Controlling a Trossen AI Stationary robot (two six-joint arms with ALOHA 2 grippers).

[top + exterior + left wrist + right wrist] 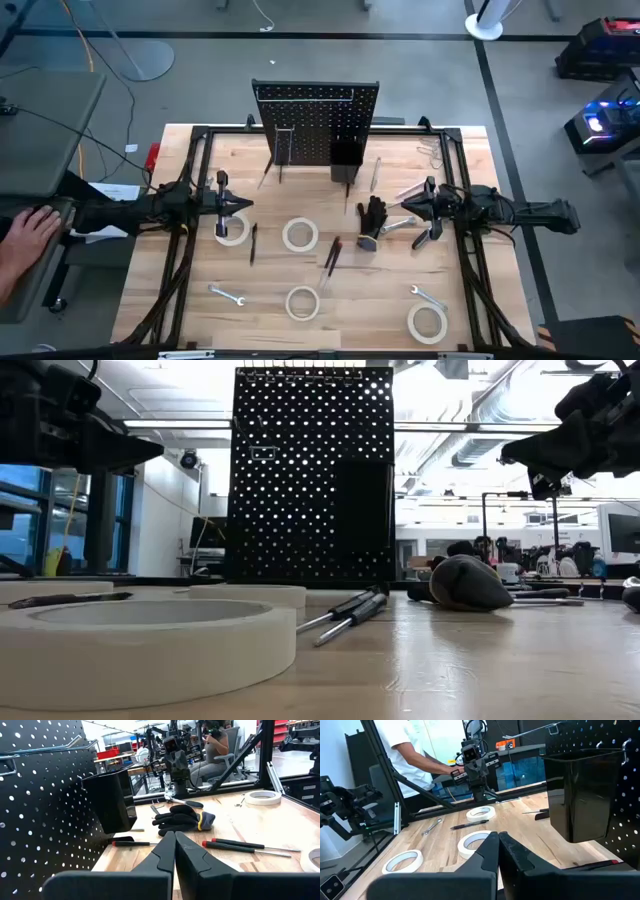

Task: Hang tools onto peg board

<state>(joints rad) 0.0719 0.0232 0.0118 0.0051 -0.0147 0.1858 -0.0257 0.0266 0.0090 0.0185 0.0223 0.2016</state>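
The black peg board [315,125] stands upright at the table's far middle, with a small black bin [112,797] and wire hooks on it. White tape rolls [300,235] [303,302] [428,322], small wrenches [227,294], dark-handled screwdrivers [331,255] and a black glove [373,212] lie flat on the wood. My left gripper [249,204] hangs shut above the table's left side, over another tape roll [231,228]. My right gripper [404,205] hangs shut just right of the glove. The two grippers point at each other, and neither has anything between its fingers.
A black frame [190,180] runs around the tabletop. A person's hand [25,235] rests on a bench off the table's left edge, and a person in a white shirt [415,750] stands there. Bare wood lies between the tools near the front edge.
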